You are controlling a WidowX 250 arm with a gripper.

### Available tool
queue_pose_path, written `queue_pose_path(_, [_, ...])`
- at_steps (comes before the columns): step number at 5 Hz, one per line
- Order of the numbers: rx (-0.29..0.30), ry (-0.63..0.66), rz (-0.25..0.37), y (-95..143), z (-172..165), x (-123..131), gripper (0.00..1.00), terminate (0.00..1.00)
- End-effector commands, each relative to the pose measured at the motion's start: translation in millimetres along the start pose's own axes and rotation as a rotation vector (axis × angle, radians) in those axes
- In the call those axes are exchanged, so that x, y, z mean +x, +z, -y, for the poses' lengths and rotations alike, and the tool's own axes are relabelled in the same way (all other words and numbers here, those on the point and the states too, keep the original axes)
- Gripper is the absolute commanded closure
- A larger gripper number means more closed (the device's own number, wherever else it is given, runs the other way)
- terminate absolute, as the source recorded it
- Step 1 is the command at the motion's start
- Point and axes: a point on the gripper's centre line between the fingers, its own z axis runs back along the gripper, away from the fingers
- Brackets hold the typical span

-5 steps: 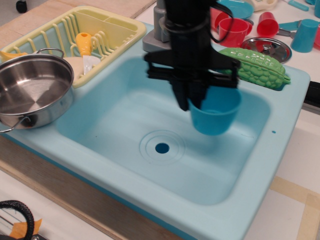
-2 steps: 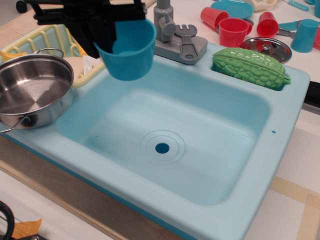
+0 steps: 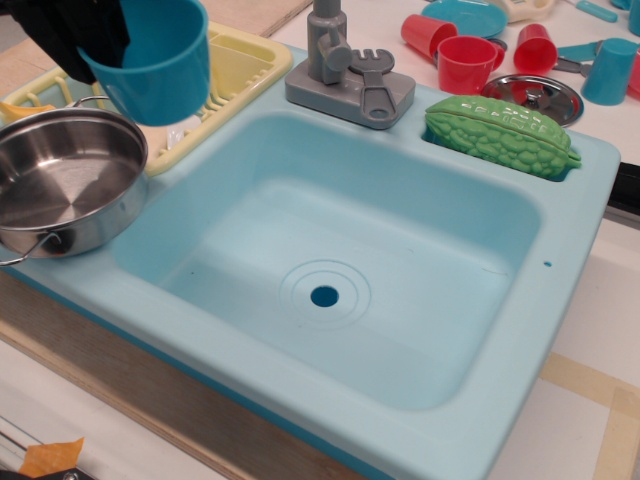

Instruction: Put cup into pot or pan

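- Black gripper (image 3: 78, 40) at the top left corner, mostly cut off by the frame edge; fingertips hidden behind the cup, so exact opening not readable, but clamped on the rim of the blue cup (image 3: 152, 62) and carrying it.
- Cup held upright in the air, slightly tilted, mouth upward, clear of every surface.
- Hanging over the yellow dish rack (image 3: 245, 55), just beside and above the far right rim of the steel pot (image 3: 65, 190); not inside the pot.
- Pot resting on the left ledge of the light blue sink (image 3: 340, 250), shiny inside, one wire loop handle toward the front left, another at the back.
- Orange-and-white item (image 3: 20, 110) peeking out behind the pot in the rack; too hidden to name.
- Grey toy faucet (image 3: 345, 70) at the back edge of the sink, basin below with a dark drain hole (image 3: 324, 296).
- Green bumpy vegetable (image 3: 500, 135) lying on the back right ledge.
- Beyond it, red cups (image 3: 465, 60), a small steel dish (image 3: 533, 95) and a light teal cup (image 3: 610, 70) on the counter.
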Motion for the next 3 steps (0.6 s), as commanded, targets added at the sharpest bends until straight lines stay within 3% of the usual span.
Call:
queue_pose_path(1, [0.034, 0.072, 0.004, 6, -31, 17, 1.00, 0.00])
queue_pose_path(3, [0.029, 0.106, -0.069, -11, -59, 20, 1.00, 0.00])
